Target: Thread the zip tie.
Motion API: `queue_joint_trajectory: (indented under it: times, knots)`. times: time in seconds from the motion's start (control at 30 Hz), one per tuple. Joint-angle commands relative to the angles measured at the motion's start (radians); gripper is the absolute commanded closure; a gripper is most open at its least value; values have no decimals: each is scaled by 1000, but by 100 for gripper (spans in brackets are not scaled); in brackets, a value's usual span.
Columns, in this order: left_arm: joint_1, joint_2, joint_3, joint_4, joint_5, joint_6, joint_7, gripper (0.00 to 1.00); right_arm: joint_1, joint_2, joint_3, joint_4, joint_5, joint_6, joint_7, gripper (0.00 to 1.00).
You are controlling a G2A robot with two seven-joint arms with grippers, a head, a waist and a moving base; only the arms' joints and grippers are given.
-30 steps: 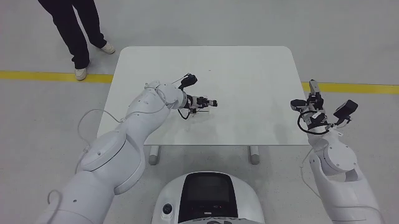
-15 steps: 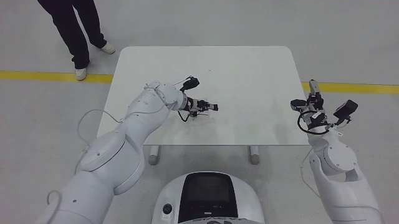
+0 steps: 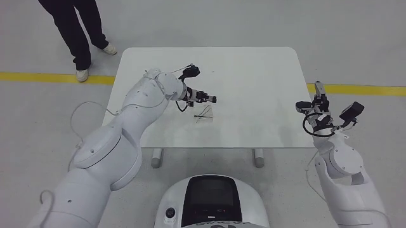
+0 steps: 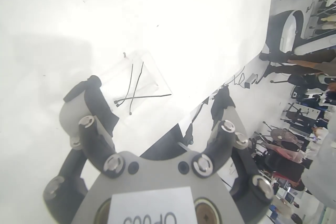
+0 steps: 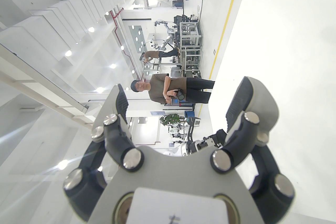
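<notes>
- Top view: a white table (image 3: 254, 69) stands on a grey floor with a yellow line (image 3: 63, 77).
- Black zip ties (image 3: 203, 113) lie on the table, left of centre towards the robot, with nothing covering them.
- The left gripper (image 3: 209, 99) hangs over the table just beyond the zip ties, apart from them.
- The right gripper (image 3: 315, 99) sits off the table's right edge, well apart from the zip ties.
- Left wrist view: the zip ties (image 4: 136, 93) are crossed over each other at a clear plastic bag (image 4: 155, 70). Cannot tell whether they are in it or on it.
- The left gripper (image 4: 156, 88) has its jaws spread wide and holds nothing. One finger (image 4: 92, 101) is near the tie heads.
- Right wrist view: the right gripper (image 5: 181, 91) has its jaws wide apart, with nothing between them.
</notes>
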Motion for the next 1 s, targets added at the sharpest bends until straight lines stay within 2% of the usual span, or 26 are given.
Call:
queue_joint_trajectory:
  times: [0.0,0.1,0.17,0.23,0.33,0.63,0.7,0.87,0.97]
  knots:
    - [-2,0,8,-5,21,2,7,0,0,0,0,0,0,0,0,0]
    - [0,2,35,-57,88,10,30,0,0,0,0,0,0,0,0,0]
    - [-4,6,41,-79,108,12,16,0,0,0,0,0,0,0,0,0]
    - [-7,11,51,-105,128,8,-33,0,0,0,0,0,0,0,0,0]
    - [-11,16,70,-136,181,40,-46,0,0,0,0,0,0,0,0,0]
    - [-6,16,76,-147,192,33,-47,0,0,0,0,0,0,0,0,0]
    - [-18,19,99,-165,254,32,-65,0,0,0,0,0,0,0,0,0]
    - [-26,24,124,-220,311,51,-125,0,0,0,0,0,0,0,0,0]
    - [-30,27,132,-243,340,87,-135,0,0,0,0,0,0,0,0,0]
